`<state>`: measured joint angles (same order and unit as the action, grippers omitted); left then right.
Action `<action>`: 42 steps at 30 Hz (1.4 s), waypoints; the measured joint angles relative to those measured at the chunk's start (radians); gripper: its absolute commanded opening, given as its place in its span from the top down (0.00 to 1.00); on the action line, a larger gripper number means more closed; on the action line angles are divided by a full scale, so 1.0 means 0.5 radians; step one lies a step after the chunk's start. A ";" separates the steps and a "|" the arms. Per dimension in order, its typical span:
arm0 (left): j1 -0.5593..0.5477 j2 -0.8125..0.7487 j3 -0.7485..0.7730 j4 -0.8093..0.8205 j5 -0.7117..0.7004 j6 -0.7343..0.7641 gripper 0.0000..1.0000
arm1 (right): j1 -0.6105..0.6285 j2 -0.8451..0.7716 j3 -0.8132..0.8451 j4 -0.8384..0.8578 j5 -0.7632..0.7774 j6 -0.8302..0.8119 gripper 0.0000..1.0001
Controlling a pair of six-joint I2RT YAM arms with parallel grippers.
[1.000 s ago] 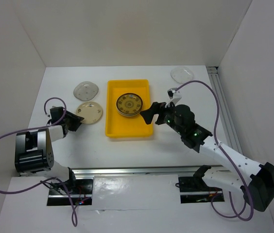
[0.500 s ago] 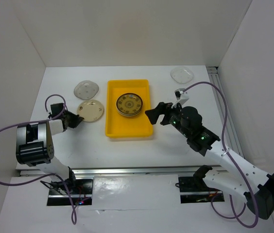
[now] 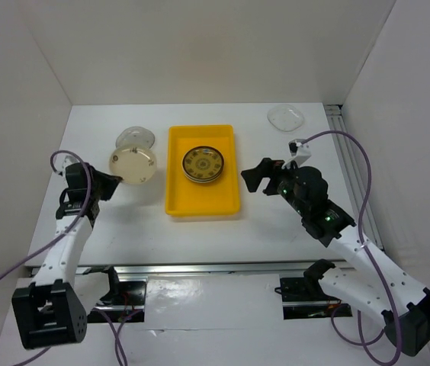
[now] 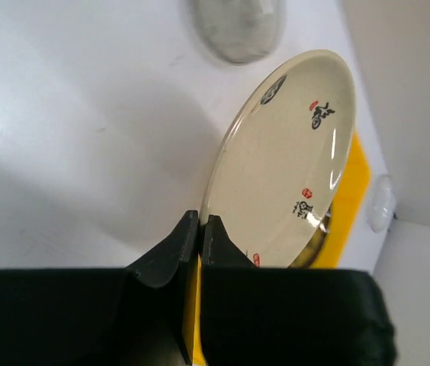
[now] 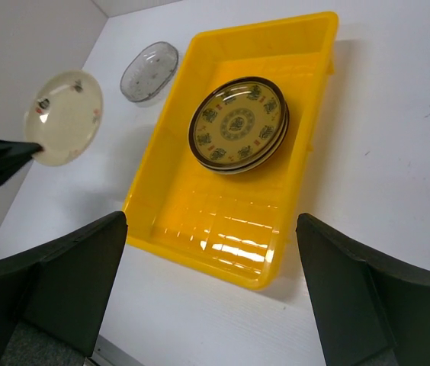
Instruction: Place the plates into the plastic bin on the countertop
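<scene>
left of the shallow rectangular bright yellow plastic bin (image 3: 203, 210), a small round cream plate with dark marks (image 3: 133, 165) is held off the white countertop (image 3: 200, 232), pinched at its near rim by the left gripper (image 3: 108, 185) and tilted, its face turned toward the bin; the right gripper (image 3: 256, 177) is spread wide, empty, right of the bin.

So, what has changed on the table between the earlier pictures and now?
The left claw closed on the rim of the cream plate and lifted it off the countertop; it now hangs tilted, left of the plastic bin. The right claw, open, drew back to the right, away from the bin. The brown plates in the bin, the grey plate and the clear plate stayed where they were.
</scene>
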<state>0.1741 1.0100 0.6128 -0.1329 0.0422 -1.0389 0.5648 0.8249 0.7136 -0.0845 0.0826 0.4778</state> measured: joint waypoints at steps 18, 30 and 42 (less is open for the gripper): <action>-0.753 1.319 1.006 0.144 0.414 0.282 1.00 | -0.127 -0.035 -0.003 -0.097 0.044 0.008 0.01; -0.825 1.718 1.315 0.047 0.388 0.359 0.41 | -0.224 0.001 -0.043 -0.106 -0.003 0.008 0.01; -0.904 1.265 1.312 -0.125 0.238 0.420 0.00 | -0.331 0.310 -0.039 -0.058 -0.152 0.018 0.01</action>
<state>-0.2779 1.6424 1.2690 -0.1955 0.1612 -0.8288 0.3992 0.9798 0.6941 -0.1135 0.0067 0.4870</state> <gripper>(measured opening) 0.997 0.991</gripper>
